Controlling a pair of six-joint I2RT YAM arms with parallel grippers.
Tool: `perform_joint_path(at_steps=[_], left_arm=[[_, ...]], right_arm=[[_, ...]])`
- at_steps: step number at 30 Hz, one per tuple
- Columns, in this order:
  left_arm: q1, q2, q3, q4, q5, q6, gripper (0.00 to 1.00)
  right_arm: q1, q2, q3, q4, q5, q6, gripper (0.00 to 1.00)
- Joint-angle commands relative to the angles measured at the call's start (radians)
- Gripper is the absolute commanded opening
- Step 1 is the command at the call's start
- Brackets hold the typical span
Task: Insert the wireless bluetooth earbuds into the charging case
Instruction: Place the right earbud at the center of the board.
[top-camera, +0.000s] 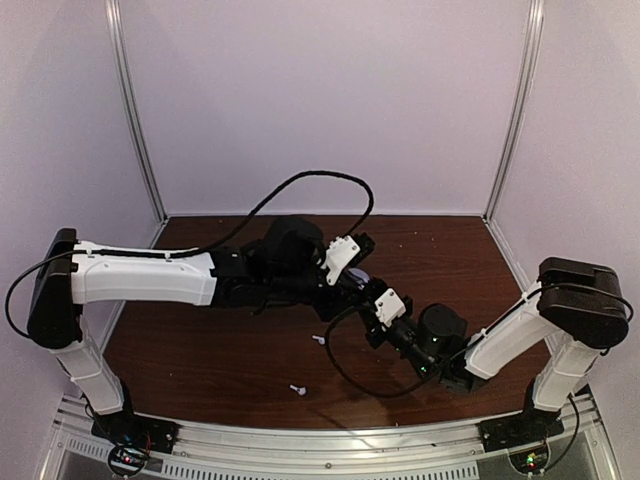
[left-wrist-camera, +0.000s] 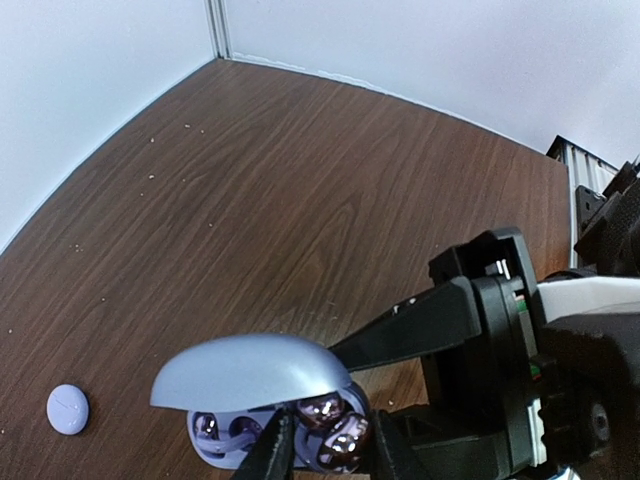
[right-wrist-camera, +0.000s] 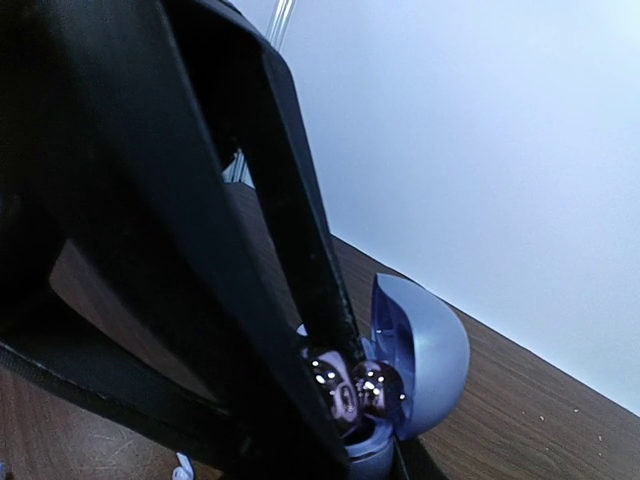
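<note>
The lilac charging case (left-wrist-camera: 226, 440) stands open, its lid (left-wrist-camera: 250, 368) raised. My right gripper (right-wrist-camera: 385, 455) is shut on the case's base, one black finger (left-wrist-camera: 430, 318) reaching behind the lid. Two shiny wells (left-wrist-camera: 322, 408) sit in the case. My left gripper (left-wrist-camera: 334, 455) is closing on the case. In the right wrist view the empty wells gleam under the lid (right-wrist-camera: 430, 350). In the top view the left gripper (top-camera: 352, 283) and the right gripper (top-camera: 368, 298) meet at mid-table and hide the case.
Two small white earbuds lie loose on the wooden table, one (top-camera: 319, 340) near the grippers and one (top-camera: 297, 389) closer to the front edge. A small round lilac object (left-wrist-camera: 68, 410) lies left of the case. White walls enclose the table on three sides.
</note>
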Motion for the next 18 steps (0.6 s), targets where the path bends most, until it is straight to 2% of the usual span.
perform_joint_path(at_steps=[1, 11, 18], left_arm=[[-0.003, 0.007, 0.036, -0.048, -0.068, -0.028, 0.27], [-0.002, -0.066, -0.047, -0.002, -0.070, -0.054, 0.22], [0.026, -0.090, -0.108, -0.025, -0.137, -0.120, 0.20]], right_arm=[[0.007, 0.004, 0.025, 0.045, 0.050, 0.025, 0.00], [-0.024, 0.007, 0.022, 0.024, 0.088, 0.055, 0.00], [-0.048, -0.012, 0.005, 0.015, 0.099, 0.036, 0.00]])
